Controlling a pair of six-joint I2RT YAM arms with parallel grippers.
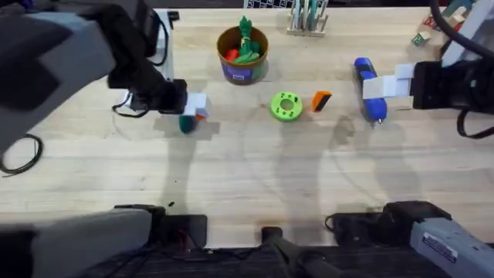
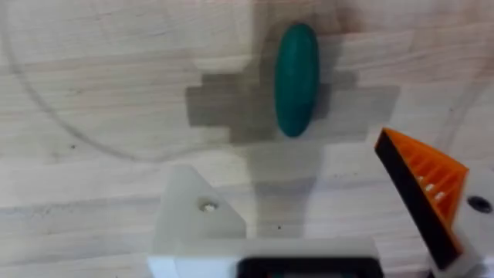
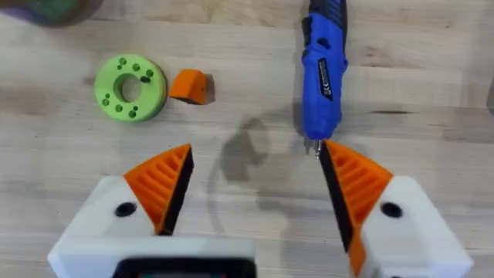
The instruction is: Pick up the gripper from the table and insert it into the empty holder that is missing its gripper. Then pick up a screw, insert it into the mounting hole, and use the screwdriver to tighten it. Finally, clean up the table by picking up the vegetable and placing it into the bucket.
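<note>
Two arms are working at this moment, and I am reading both from their wrist cameras first. The left gripper [image 2: 309, 224] is hanging over the table with one orange finger on one side and a plain white holder [image 2: 193, 212] with an open mounting hole on the other; its jaws are standing spread with nothing between them. Just beyond them a dark green vegetable [image 2: 297, 77] is lying flat on the wood, its long axis running straight away from the fingers.

The right gripper [image 3: 255, 185] is also hovering spread and empty, both orange pads fitted. The screwdriver [image 3: 323, 73] is lying ahead of it, long axis pointing toward the gripper, dark tip nearest one pad. The loose orange wedge is resting farther off, just beside the green disc [image 3: 130, 86]; I cannot tell which way its thin end points.

In the overhead view the bucket [image 1: 242, 54] is standing at the far side, already holding green and red items.

I am judging the step in hand to be picking up the green vegetable. To do it well, I am planning to centre the left jaws over it and close across its width.
</note>
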